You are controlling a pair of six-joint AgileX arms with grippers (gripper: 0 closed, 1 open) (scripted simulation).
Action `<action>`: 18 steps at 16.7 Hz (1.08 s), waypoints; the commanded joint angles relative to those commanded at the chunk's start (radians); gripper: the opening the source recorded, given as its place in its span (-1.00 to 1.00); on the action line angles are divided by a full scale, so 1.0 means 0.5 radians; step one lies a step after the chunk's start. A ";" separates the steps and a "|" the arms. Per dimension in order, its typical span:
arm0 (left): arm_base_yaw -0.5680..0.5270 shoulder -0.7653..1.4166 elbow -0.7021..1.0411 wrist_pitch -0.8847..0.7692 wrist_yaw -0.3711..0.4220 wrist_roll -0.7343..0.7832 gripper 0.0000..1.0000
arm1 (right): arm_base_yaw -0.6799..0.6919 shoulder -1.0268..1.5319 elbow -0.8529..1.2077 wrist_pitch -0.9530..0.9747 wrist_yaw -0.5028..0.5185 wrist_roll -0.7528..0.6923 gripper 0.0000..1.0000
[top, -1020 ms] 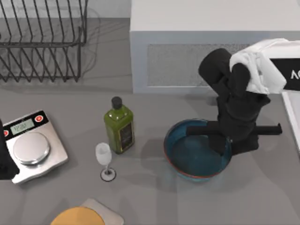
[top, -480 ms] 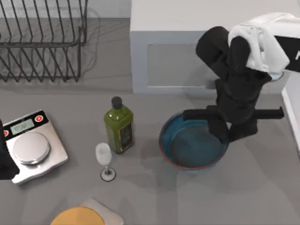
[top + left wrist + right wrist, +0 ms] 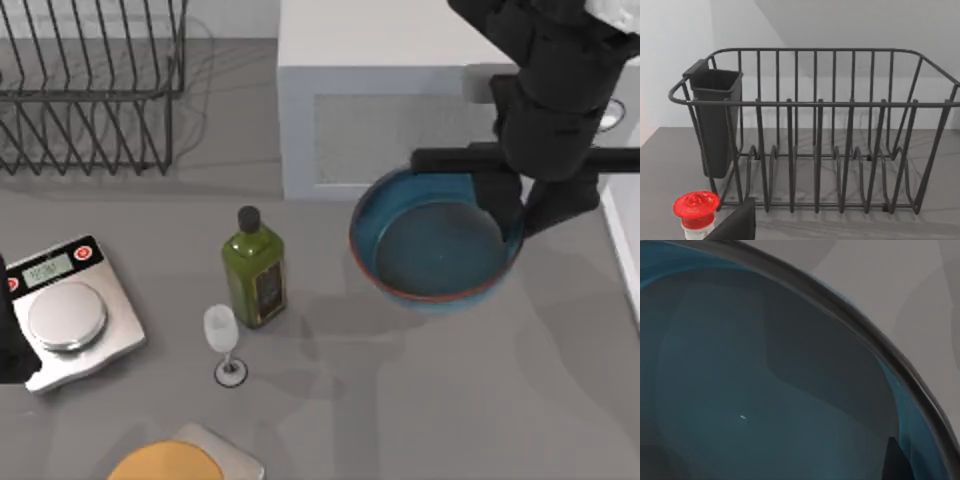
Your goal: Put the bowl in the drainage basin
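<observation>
The blue bowl (image 3: pixel 430 250) with its reddish-brown rim hangs above the table in the top view, right of centre, casting a shadow on the grey surface. My right gripper (image 3: pixel 515 215) is shut on the bowl's right rim. The right wrist view looks into the bowl's (image 3: pixel 740 390) blue inside, with one dark fingertip (image 3: pixel 895 460) on the wall. The drainage basin, a dark wire rack (image 3: pixel 90 100), stands at the far left corner and faces the left wrist camera as rack (image 3: pixel 815 150). My left arm (image 3: pixel 8 350) stays parked at the table's left edge.
A green bottle (image 3: pixel 254 270) and a wine glass (image 3: pixel 222 340) stand between bowl and rack. A kitchen scale (image 3: pixel 65 315) sits at the left, a white box (image 3: pixel 400 90) at the back, an orange disc (image 3: pixel 165 462) at the front. A black cup (image 3: pixel 715 120) hangs inside the rack.
My right arm has lifted the bowl off the table and carried it upward and toward the back right. The left arm has not moved.
</observation>
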 joint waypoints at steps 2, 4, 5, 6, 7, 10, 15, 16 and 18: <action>0.000 0.000 0.000 0.000 0.000 0.000 1.00 | -0.002 -0.007 0.012 -0.012 0.000 -0.001 -1.00; 0.000 0.000 0.000 0.000 0.000 0.000 1.00 | 0.006 0.000 0.007 -0.006 -0.001 0.002 -1.00; 0.000 0.000 0.000 0.000 0.000 0.000 1.00 | 0.006 0.000 0.007 -0.006 -0.001 0.002 -1.00; 0.000 0.000 0.000 0.000 0.000 0.000 1.00 | 0.004 -0.015 0.005 0.013 -0.008 0.002 -1.00; 0.000 0.000 0.000 0.000 0.000 0.000 1.00 | -0.001 -0.044 -0.001 0.053 -0.023 0.003 -1.00; 0.000 0.000 0.000 0.000 0.000 0.000 1.00 | -0.051 -0.193 -0.053 0.296 -0.100 0.003 -1.00; 0.000 0.000 0.000 0.000 0.000 0.000 1.00 | -0.306 -0.481 -0.295 1.051 -0.275 -0.029 -1.00; 0.000 0.000 0.000 0.000 0.000 0.000 1.00 | -0.385 -0.530 -0.370 1.228 -0.310 -0.044 -1.00; 0.000 0.000 0.000 0.000 0.000 0.000 1.00 | -0.568 -0.615 -0.545 1.592 -0.379 -0.091 -1.00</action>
